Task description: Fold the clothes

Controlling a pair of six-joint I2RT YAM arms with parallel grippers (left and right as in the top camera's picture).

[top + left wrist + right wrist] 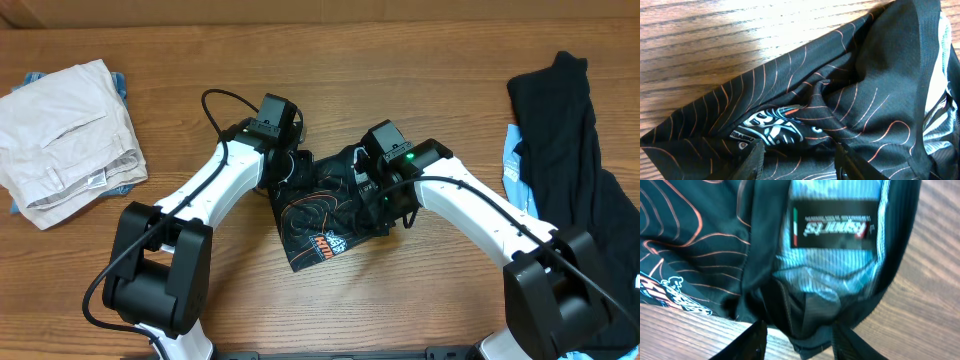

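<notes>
On the table [400, 60], centre, the jersey [320, 225] lies bunched, top hidden under both arms [215, 180]. Left gripper [800, 155] and right gripper [799, 330] are spread over cloth. Trousers [65, 135] far left, black garment [565, 150] far right.
</notes>
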